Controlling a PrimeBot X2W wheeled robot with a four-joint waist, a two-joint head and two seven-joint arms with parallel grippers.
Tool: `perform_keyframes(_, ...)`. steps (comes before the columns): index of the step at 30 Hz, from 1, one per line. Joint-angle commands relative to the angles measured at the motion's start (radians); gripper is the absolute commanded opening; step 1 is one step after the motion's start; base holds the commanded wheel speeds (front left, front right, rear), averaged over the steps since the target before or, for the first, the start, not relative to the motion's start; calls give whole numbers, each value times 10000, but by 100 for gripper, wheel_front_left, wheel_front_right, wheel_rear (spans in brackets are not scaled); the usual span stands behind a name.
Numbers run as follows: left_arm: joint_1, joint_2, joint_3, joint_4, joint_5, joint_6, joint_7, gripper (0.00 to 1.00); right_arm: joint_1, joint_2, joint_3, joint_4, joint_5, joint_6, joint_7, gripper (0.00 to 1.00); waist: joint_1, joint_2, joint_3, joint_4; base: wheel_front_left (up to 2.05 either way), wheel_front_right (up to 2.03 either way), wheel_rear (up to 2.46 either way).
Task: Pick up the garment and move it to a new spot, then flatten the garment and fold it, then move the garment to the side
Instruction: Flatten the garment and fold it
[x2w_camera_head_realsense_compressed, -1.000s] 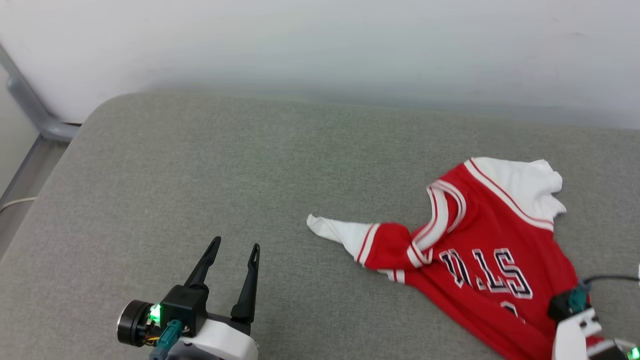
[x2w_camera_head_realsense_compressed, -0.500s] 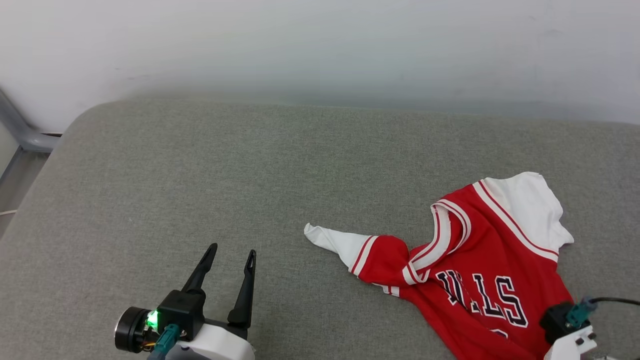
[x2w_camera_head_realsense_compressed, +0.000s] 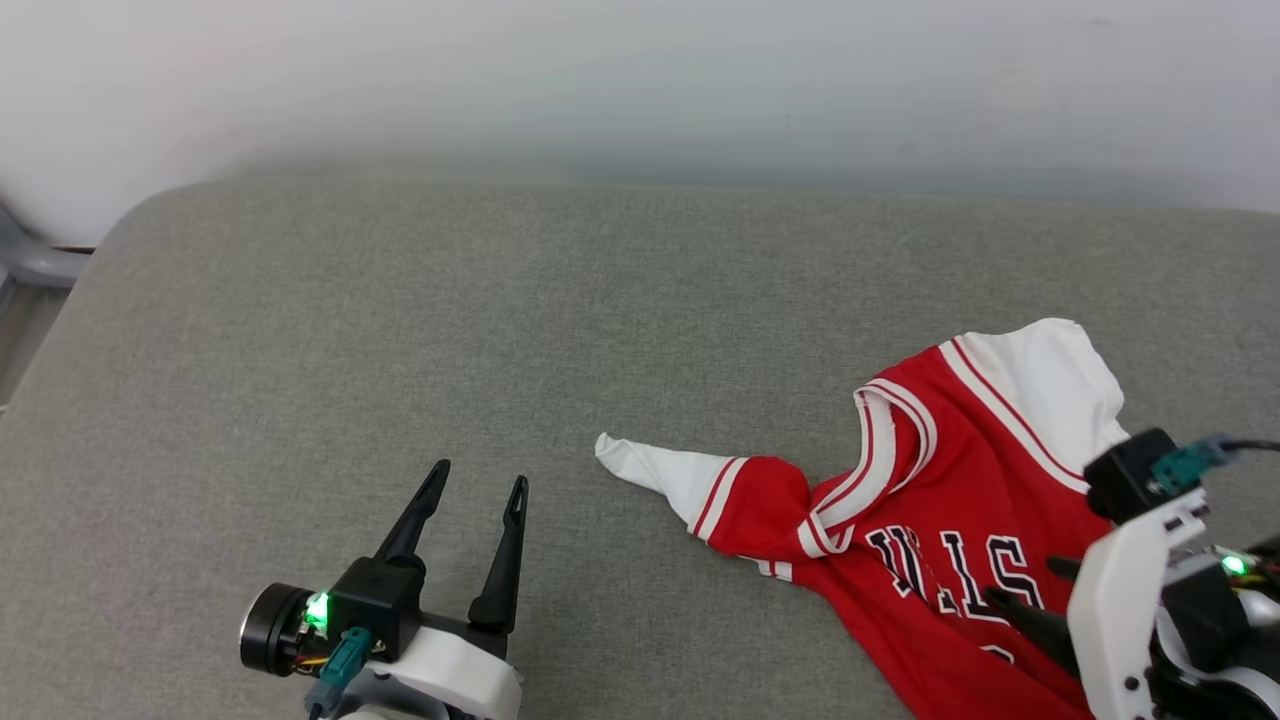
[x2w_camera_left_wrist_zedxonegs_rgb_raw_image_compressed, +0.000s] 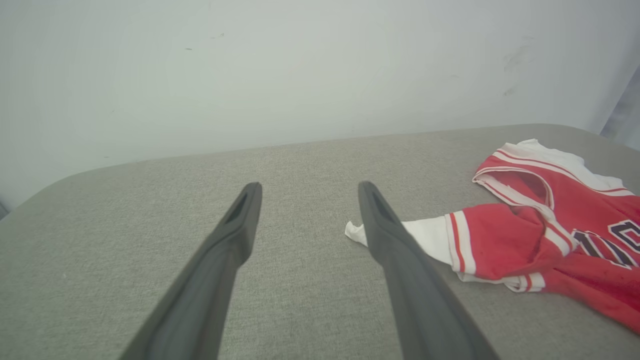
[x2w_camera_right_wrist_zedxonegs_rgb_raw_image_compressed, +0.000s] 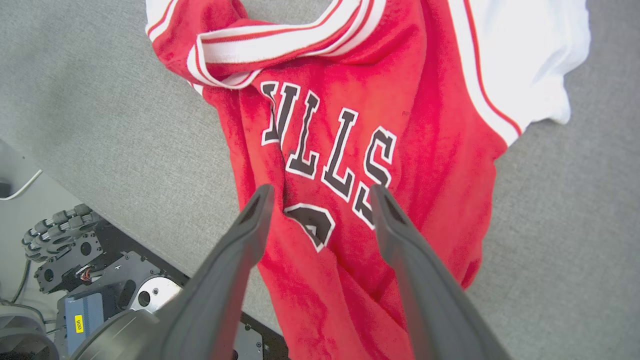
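step (judged): flattening. The jersey (x2w_camera_head_realsense_compressed: 960, 470) lies crumpled and unheld, not yet spread.
jersey location: right part of the grey cushion (x2w_camera_head_realsense_compressed: 500, 300), lettering face up. In the right wrist view its lower part (x2w_camera_right_wrist_zedxonegs_rgb_raw_image_compressed: 320, 300) appears to run over the cushion's near edge, above the robot's base (x2w_camera_right_wrist_zedxonegs_rgb_raw_image_compressed: 75, 260).
jersey condition: the sleeve toward the robot's left (x2w_camera_head_realsense_compressed: 650, 470) is twisted to a point. The striped collar (x2w_camera_head_realsense_compressed: 880, 440) is folded over onto the shoulder. The other white sleeve (x2w_camera_head_realsense_compressed: 1050, 380) lies bunched at the far right.
right gripper (x2w_camera_right_wrist_zedxonegs_rgb_raw_image_compressed: 321, 189): fingers spread wide with nothing between them. It is angled down over the lettering and number. Contact with the cloth cannot be told.
left gripper (x2w_camera_head_realsense_compressed: 480, 474): fingers spread wide and empty. It hovers low over bare cushion, pointing toward the wall (x2w_camera_head_realsense_compressed: 600, 80). It is well apart from the twisted sleeve tip, which lies to its right.
how to do it well (judged):
- draw the lower part back onto the cushion first, or its weight will drag the cloth off
- pinch one layer at opposite edges, one gripper on the twisted sleeve or shoulder and the other at the hem corner
- pull apart low along the surface, not upward
- untwist the sleeve and lay the collar back before any fold
risk (judged): the plush fabric clings to the cushion weave, so a pull may bunch it.
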Motion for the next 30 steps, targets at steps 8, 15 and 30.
perform_keyframes(8,-393,-23,-200,113,-70,-41,-23,100,-1843,-164,1633,409,-154,-5,570,100,0,0,568,633,0,0,0)
perform_keyframes(15,-635,-51,-381,262,-200,-3,-23,100,-3184,-218,2916,1639,4,-5,686,100,0,0,898,1461,0,0,0)
perform_keyframes(30,-492,-77,-649,367,-416,186,-23,100,-3973,-572,3578,3819,525,-5,278,0,0,0,996,2648,0,0,0)
